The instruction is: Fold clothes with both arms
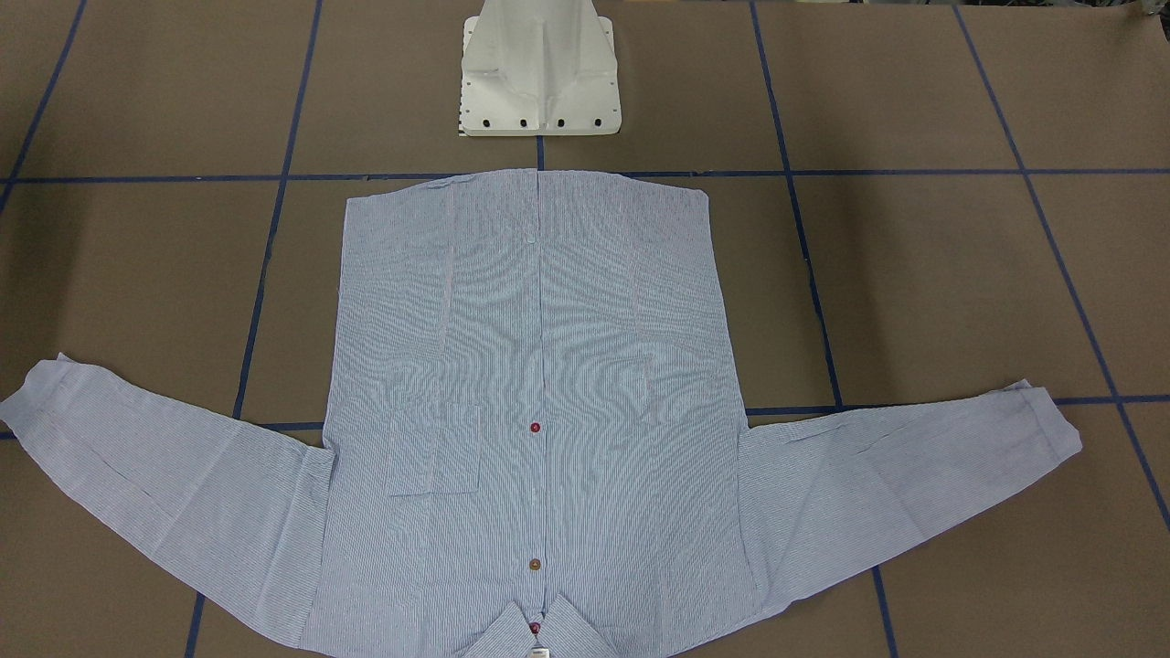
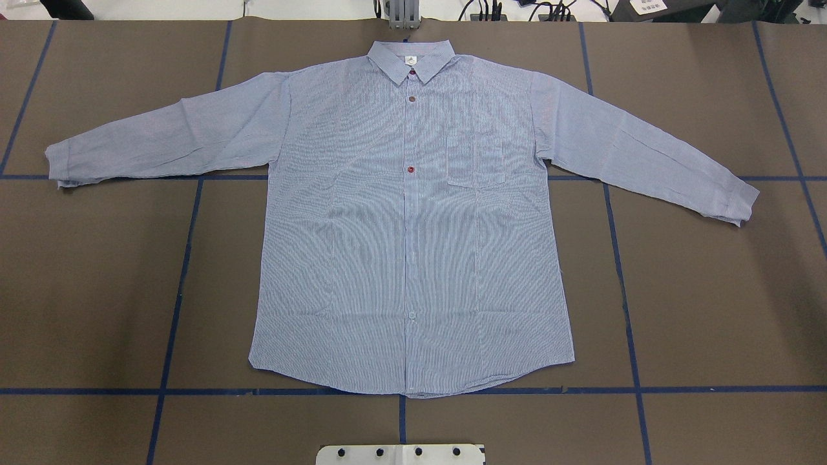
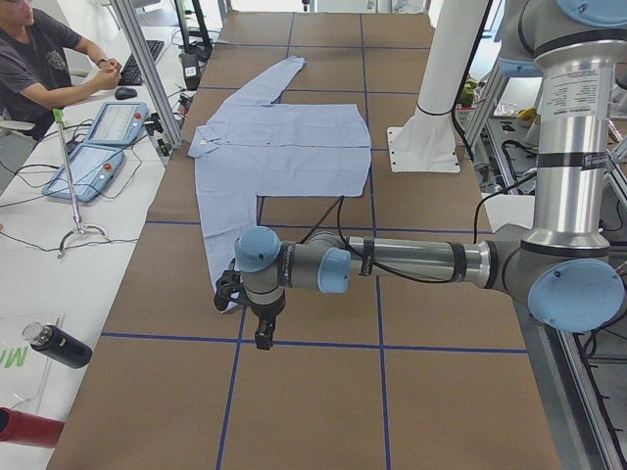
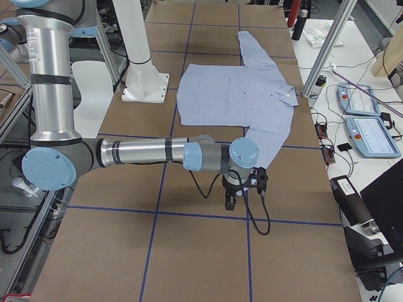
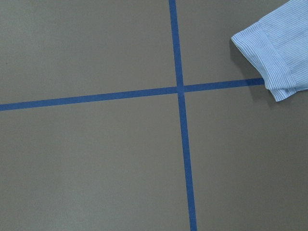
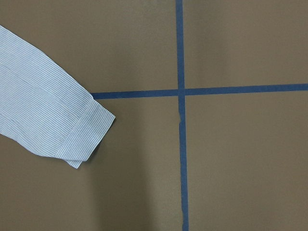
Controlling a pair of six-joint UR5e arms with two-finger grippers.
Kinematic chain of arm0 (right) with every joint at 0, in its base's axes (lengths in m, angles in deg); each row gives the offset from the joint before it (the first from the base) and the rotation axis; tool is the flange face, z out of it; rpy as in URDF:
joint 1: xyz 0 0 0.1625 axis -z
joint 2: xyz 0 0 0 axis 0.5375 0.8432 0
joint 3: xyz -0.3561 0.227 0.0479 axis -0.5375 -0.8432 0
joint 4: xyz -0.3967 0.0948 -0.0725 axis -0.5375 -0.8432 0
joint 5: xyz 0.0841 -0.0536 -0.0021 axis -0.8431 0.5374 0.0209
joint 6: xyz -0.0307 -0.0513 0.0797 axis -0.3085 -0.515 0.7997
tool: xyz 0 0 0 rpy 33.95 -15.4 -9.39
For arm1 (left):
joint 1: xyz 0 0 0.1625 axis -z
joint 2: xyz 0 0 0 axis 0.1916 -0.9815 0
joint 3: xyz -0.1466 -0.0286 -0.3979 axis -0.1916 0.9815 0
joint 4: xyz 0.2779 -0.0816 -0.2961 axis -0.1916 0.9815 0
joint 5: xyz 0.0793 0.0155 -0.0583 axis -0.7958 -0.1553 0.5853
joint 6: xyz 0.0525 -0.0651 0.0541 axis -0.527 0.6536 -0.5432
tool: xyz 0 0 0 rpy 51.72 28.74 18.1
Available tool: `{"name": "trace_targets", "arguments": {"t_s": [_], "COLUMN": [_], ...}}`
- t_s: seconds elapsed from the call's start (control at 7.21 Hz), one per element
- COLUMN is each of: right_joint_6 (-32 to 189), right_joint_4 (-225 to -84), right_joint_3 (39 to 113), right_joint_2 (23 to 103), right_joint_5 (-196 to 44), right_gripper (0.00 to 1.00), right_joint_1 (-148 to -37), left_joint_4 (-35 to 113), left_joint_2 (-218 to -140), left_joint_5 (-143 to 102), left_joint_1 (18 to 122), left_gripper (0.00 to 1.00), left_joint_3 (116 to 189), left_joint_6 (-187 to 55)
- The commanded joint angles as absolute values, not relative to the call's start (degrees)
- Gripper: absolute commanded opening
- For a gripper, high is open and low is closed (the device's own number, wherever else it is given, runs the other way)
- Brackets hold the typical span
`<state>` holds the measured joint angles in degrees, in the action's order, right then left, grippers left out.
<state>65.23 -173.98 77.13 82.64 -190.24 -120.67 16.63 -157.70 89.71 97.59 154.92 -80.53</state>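
Light blue, finely white-striped long-sleeved button-up shirt: lies flat, front up, both sleeves spread, on the brown table with blue tape grid; hem nearest the white pedestal base. Black two-finger left gripper: over bare table near one sleeve cuff, clear of the shirt; finger opening cannot be determined. Black two-finger right gripper: likewise near the opposite cuff; finger opening cannot be determined

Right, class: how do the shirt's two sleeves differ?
The sleeve on the robot's left lies nearly level, its cuff on the blue tape line; the sleeve on the robot's right slants more toward the robot, its cuff past that line. The chest pocket sits nearer the right sleeve than the left. Both lie flat, spread outward.
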Motion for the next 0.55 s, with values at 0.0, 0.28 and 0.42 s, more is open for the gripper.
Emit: {"name": "trace_targets", "arguments": {"t_s": [0.0, 0.28, 0.42], "right_joint_6": [65.5, 65.8, 65.8], "right_joint_4": [-173.9, -173.9, -173.9], "right_joint_3": [77.1, 77.1, 77.4], "right_joint_2": [82.6, 82.5, 81.7], "right_joint_5": [-190.1, -190.1, -190.4], "right_gripper": [1.0, 1.0, 1.0], "right_joint_1": [-120.7, -120.6, -120.2], "left_joint_4": [16.6, 17.0, 17.1], "left_joint_2": [-157.8, -157.8, -158.5], "left_joint_5": [89.8, 89.5, 89.1], "left_joint_1": [97.6, 97.6, 97.5], "left_gripper": [0.99, 0.99, 0.99], "left_joint_3": [155.0, 155.5, 156.2], "left_joint_6": [-80.6, -80.6, -80.6]}}
